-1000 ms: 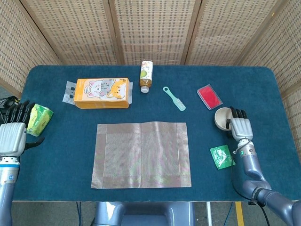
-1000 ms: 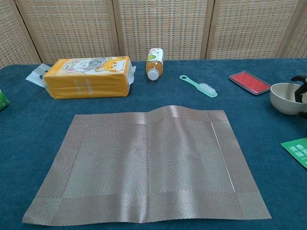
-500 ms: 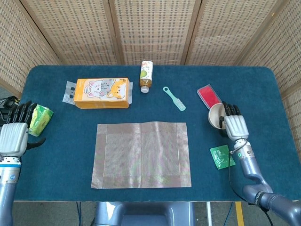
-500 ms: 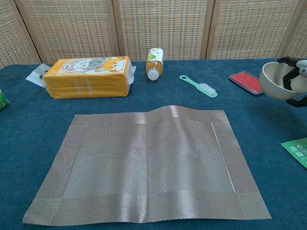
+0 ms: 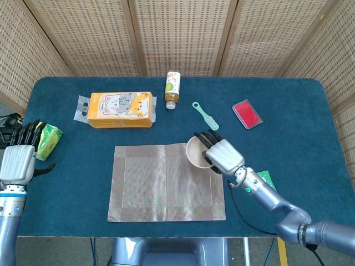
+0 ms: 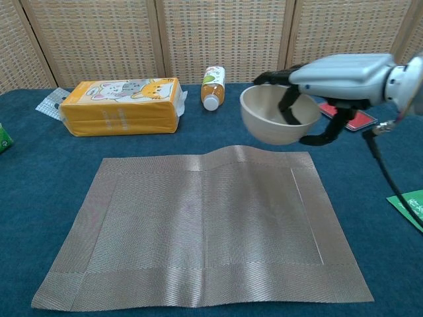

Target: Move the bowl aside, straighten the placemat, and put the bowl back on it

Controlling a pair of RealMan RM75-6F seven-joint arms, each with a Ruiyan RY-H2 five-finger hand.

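Observation:
A cream bowl hangs in the air above the far right part of the grey woven placemat. My right hand grips its rim, fingers inside and thumb under the outer wall. The placemat lies flat and square to the table edge, with a small ripple at its far edge. At the table's left edge my left hand is open, fingers spread, holding nothing; the chest view does not show it.
At the back lie an orange tissue pack, a bottle on its side, a green brush and a red case. A green packet lies right of the mat; a yellow-green packet sits by my left hand.
My right hand lifted the bowl off the table at the right and carried it left, over the placemat's far right part. The left hand barely moved.

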